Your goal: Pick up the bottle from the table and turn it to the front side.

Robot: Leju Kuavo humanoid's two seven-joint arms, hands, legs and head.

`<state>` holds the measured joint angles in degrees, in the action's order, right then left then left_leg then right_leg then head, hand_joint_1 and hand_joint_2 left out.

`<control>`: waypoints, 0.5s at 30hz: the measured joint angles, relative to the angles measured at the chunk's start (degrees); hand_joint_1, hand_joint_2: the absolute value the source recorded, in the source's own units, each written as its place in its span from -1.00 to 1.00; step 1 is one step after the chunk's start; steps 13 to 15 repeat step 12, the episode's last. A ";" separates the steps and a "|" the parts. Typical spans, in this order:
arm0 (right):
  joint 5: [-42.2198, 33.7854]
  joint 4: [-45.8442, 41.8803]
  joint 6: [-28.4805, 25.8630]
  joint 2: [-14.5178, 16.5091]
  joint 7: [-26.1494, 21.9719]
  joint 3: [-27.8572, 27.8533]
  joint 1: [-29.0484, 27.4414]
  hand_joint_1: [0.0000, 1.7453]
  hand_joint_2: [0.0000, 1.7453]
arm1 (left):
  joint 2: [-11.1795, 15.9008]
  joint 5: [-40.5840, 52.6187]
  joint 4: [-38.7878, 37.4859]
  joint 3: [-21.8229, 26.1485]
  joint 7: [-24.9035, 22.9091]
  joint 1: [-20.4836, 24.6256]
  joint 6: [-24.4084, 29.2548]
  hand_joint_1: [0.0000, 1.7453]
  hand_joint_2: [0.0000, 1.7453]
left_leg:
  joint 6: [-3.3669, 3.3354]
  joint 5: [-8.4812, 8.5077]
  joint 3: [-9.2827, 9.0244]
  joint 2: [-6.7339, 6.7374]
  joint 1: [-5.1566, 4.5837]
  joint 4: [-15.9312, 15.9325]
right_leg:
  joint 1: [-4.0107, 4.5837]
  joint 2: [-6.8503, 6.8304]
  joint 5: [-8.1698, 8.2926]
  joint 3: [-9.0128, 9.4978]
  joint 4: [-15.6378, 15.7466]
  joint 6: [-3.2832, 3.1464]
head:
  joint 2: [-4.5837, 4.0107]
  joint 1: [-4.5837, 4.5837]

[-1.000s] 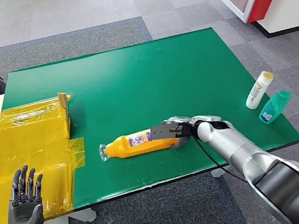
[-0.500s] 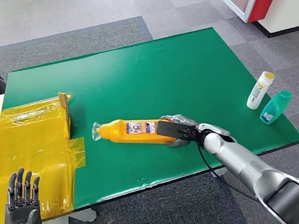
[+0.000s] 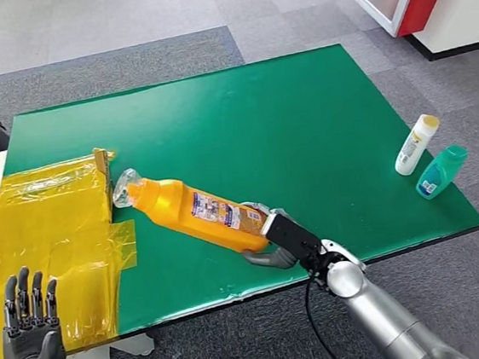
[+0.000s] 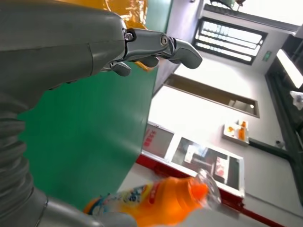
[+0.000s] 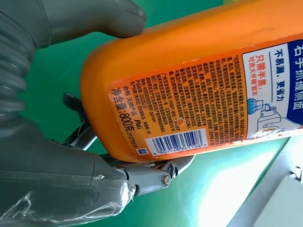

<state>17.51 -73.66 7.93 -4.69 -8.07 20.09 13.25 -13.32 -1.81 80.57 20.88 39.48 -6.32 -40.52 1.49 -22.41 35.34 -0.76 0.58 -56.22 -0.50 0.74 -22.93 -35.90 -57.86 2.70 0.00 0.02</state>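
Clasped at its base by the right hand point(image 3: 281, 237), orange bottle point(image 3: 195, 210) slanting over the green table point(image 3: 294, 114), cap far-left; barcode side showing. Best rolled slowly with firm hold; left hand point(image 3: 29, 334) spread, holding nothing.

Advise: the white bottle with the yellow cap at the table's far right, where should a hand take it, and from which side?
Judging by its pose, grip the white bottle mid-body, across its narrow width, coming from the side. It stands upright on the green table, cap up, and the teal bottle stands close beside it, so an approach from that side looks cramped.
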 joint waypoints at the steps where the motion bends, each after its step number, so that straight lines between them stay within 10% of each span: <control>1: 0.76 -0.17 0.44 0.91 -0.78 0.04 -0.28 1.00 1.00 | 0.19 0.19 -0.04 -0.75 -0.97 0.21 1.27 -1.00 1.00 | 0.00 0.00 0.00 0.01 0.00 0.00 | 0.00 0.00 0.01 -0.01 0.00 -0.01 | 0.00 0.00; 15: 8.82 3.01 -1.01 10.54 -4.84 5.88 0.69 1.00 1.00 | 5.58 -7.85 1.27 -19.96 -18.21 7.29 12.31 -1.00 1.00 | 0.09 0.14 0.01 0.00 0.02 0.00 | 0.02 0.00 0.07 -0.03 -0.03 -0.03 | 0.00 0.00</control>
